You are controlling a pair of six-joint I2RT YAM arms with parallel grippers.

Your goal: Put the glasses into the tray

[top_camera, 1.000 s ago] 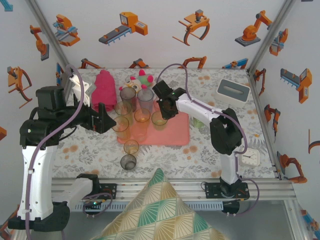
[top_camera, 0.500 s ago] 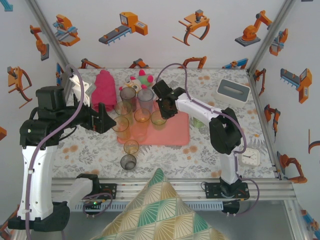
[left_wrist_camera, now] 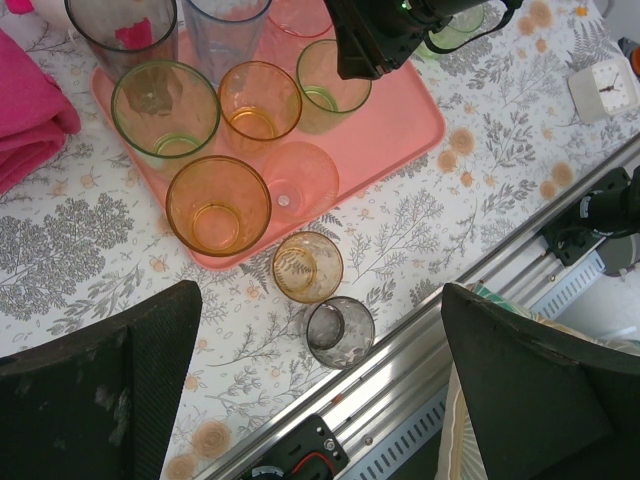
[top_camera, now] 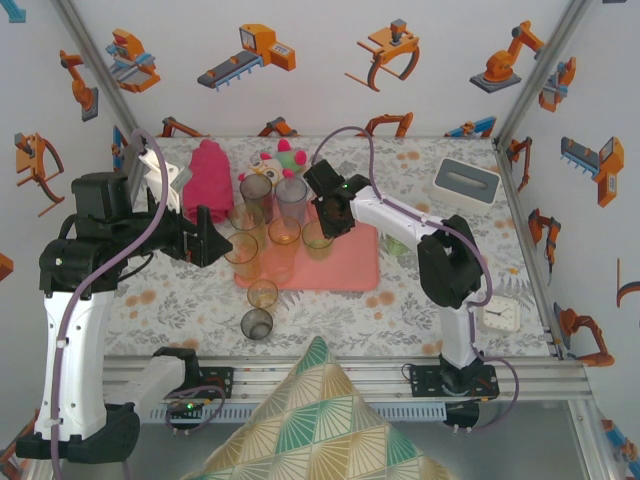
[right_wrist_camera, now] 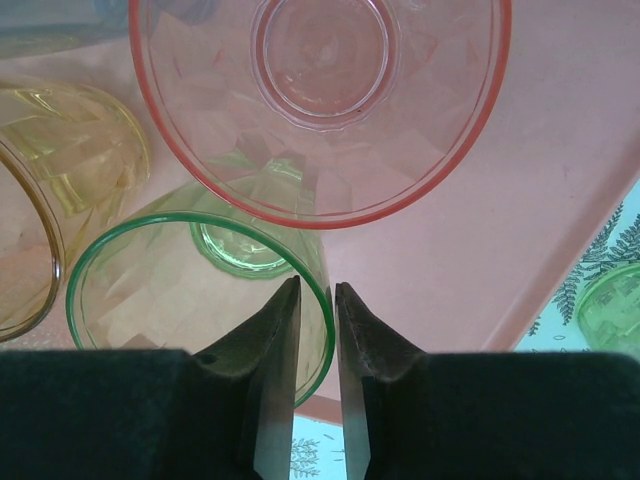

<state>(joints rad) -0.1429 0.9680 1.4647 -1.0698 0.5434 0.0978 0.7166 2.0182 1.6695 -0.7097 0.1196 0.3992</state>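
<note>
Operator: Right gripper [right_wrist_camera: 318, 292] state?
Technician: Narrowly parted, astride the green glass [right_wrist_camera: 150, 300] rim, on the tray [right_wrist_camera: 450, 230]. Pink glass [right_wrist_camera: 320, 110] just ahead; bare tray to the right, its edge near.

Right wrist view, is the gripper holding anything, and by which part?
The right gripper straddles the near rim of the green glass, one finger inside, one outside; whether it actually pinches cannot be told.

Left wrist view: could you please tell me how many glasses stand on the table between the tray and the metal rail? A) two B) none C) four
A: an amber glass and a grey glass stand on the table between the tray and the rail.
</note>
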